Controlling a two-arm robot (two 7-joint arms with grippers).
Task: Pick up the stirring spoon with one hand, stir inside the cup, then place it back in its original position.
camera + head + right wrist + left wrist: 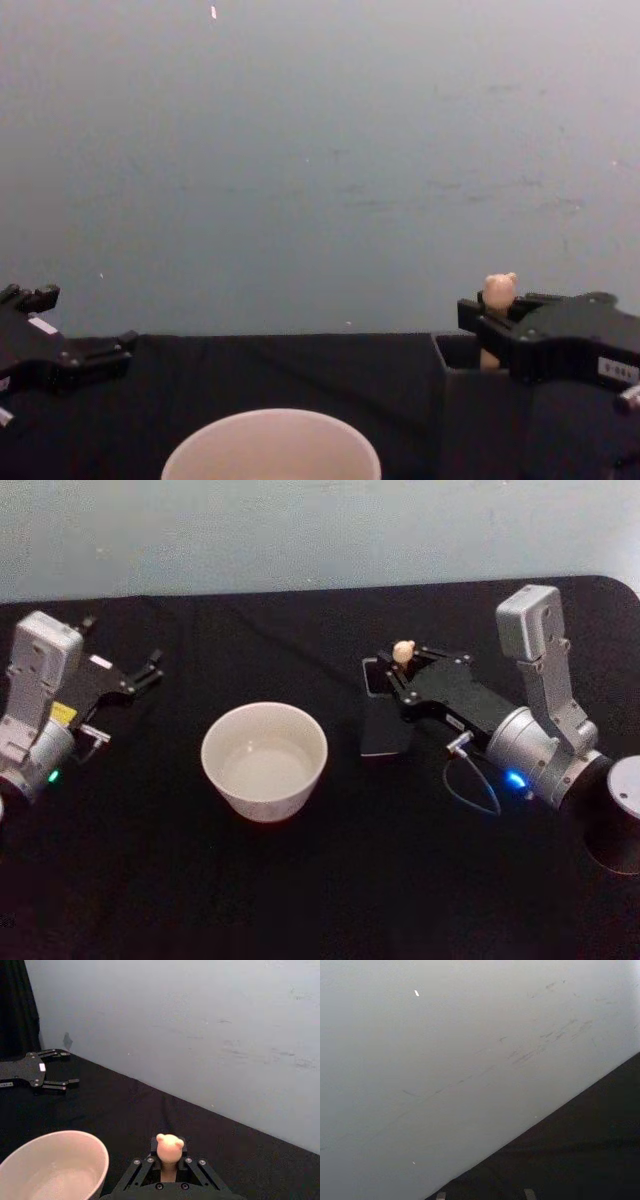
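Note:
The pale round cup (pixel 212 742) (pixel 97 1152) (pixel 270 445) stands mid-table on the black cloth. To its right is the dark square holder (pixel 385 735) (pixel 462 410), the original position. The stirring spoon (pixel 403 650) (pixel 169 1146) (pixel 498 291) stands upright in it, its beige animal-head knob on top and its bowl hidden inside. My right gripper (pixel 396 672) (pixel 169 1160) (pixel 487 322) is over the holder, shut on the spoon's handle just under the knob. My left gripper (pixel 150 670) (pixel 56 1067) (pixel 65 335) rests open at the far left, well away from the cup.
A pale wall (pixel 320 150) rises right behind the table's rear edge. A thin cable loop (pixel 472 788) hangs from the right wrist. Bare black cloth (pixel 320 890) spreads in front of the cup and between cup and left gripper.

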